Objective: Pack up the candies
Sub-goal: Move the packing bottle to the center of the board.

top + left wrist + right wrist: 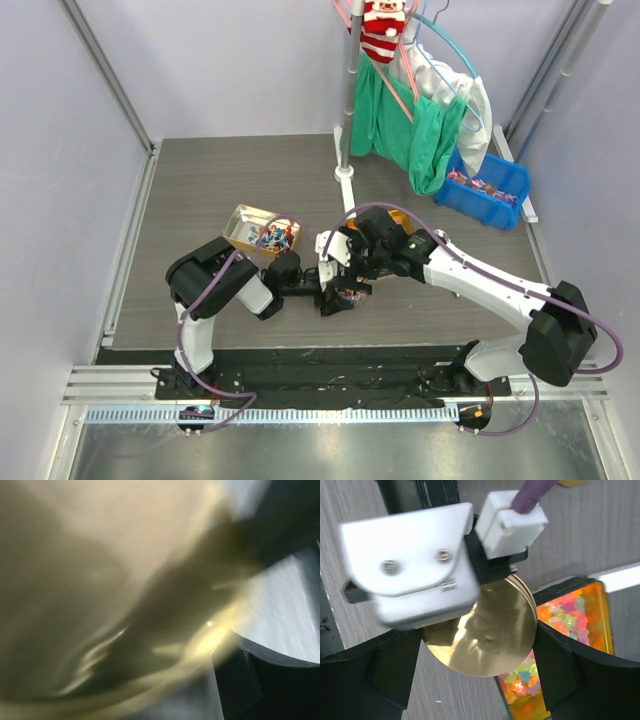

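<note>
A round gold tin (490, 635) sits between my right gripper's (479, 647) black fingers (559, 662), which press on its rim from both sides. The white housing (415, 575) of my left gripper overlaps the tin's upper left. In the left wrist view the tin (115, 605) is a gold blur filling the frame and reaching a dark finger (240, 680). From above, both grippers (318, 285) (340, 288) meet over the table's middle. Wrapped candies (272, 238) lie in an open square gold tin (240, 222) just behind the left gripper.
An orange box of jelly pieces (570, 625) lies right beside the round tin. A blue bin (510, 205) holding more wrapped candies stands at the back right. A pole stand (345, 150) with hanging clothes rises behind the arms.
</note>
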You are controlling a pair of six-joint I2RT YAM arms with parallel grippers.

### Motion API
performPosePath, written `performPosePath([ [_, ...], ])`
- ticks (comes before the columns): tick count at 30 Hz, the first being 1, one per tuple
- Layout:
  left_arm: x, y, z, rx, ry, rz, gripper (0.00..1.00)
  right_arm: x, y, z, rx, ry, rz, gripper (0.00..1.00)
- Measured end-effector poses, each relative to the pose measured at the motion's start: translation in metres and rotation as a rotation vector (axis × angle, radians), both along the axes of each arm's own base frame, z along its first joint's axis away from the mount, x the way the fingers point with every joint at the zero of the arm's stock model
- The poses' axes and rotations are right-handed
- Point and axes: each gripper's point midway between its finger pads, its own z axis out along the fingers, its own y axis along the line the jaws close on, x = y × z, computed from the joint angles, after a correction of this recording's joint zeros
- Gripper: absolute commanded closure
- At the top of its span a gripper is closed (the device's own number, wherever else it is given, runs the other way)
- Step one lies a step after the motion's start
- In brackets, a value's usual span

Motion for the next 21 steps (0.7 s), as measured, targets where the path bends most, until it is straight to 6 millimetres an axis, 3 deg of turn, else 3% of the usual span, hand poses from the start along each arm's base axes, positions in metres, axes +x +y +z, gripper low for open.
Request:
performPosePath([
  [4, 0.030, -0.005, 0.003, -0.006, 0.005, 0.105, 0.50, 0.010, -0.007, 0.017, 0.032, -0.049, -0.036, 0.45],
  [8, 0.041, 0.001, 0.001, 0.001, 0.000, 0.157, 0.50, 0.016, -0.012, 0.021, 0.034, -0.072, -0.062, 0.45],
  [10, 0.037, 0.005, 0.000, 0.009, -0.008, 0.149, 0.50, 0.016, -0.012, 0.021, 0.033, -0.073, -0.063, 0.45],
  [16, 0.000, 0.028, 0.002, 0.080, -0.034, 0.050, 0.53, 0.016, -0.009, 0.016, 0.023, -0.065, -0.054, 0.45],
  [21, -0.022, 0.032, 0.018, 0.082, -0.085, -0.075, 0.55, 0.003, 0.004, -0.009, -0.034, -0.019, 0.002, 0.45],
])
